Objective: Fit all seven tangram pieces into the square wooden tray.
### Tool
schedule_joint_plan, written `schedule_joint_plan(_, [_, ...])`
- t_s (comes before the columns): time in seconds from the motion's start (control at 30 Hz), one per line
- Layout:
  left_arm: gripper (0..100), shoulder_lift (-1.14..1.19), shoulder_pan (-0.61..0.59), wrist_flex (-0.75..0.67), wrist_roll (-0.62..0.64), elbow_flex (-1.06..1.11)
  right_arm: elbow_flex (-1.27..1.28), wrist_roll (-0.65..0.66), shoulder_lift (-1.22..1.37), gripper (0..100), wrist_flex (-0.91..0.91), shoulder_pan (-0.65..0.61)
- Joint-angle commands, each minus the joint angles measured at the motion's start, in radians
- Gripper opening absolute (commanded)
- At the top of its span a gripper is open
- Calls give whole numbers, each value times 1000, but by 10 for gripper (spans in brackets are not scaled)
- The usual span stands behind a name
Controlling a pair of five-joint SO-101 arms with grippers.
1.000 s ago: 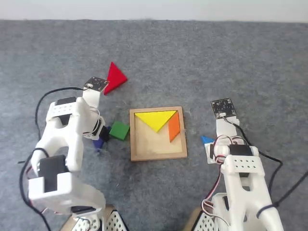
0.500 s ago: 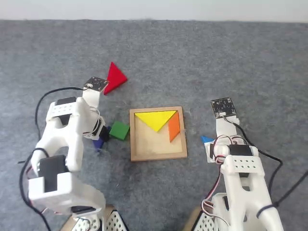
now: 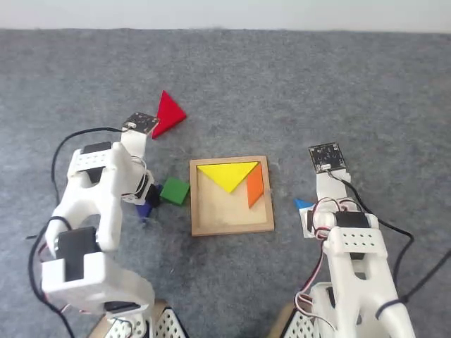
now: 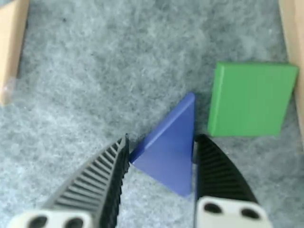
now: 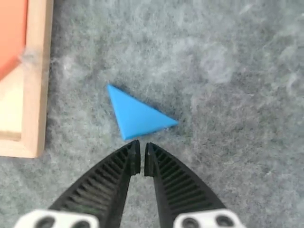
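The square wooden tray (image 3: pixel 232 227) lies mid-table and holds a yellow triangle (image 3: pixel 227 174) and an orange piece (image 3: pixel 255 184). Left of it sits a green square (image 3: pixel 174 191). Beside the green square (image 4: pixel 249 99) lies a dark blue triangle (image 4: pixel 168 149) flat on the mat. My left gripper (image 4: pixel 161 142) straddles that triangle, both fingers touching its sides. A light blue triangle (image 5: pixel 137 116) lies right of the tray's rim (image 5: pixel 38 71). My right gripper (image 5: pixel 141 145) is shut and holds nothing, its tips just short of that triangle. A red triangle (image 3: pixel 168 113) lies at the far left.
Grey felt mat covers the whole table. The left arm (image 3: pixel 99 190) stands left of the tray and the right arm (image 3: pixel 345 232) to its right. The tray's near half is bare wood.
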Motion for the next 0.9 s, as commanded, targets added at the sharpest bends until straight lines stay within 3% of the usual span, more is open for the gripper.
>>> schedule_joint_plan(0.0, [187,-5,-20,-37,5,-33,-5,-2,-24,28,-16,13])
schedule_joint_plan(0.87, [187,-17,-29,-38,5,-25,-5,-2,-25,29,-15,13])
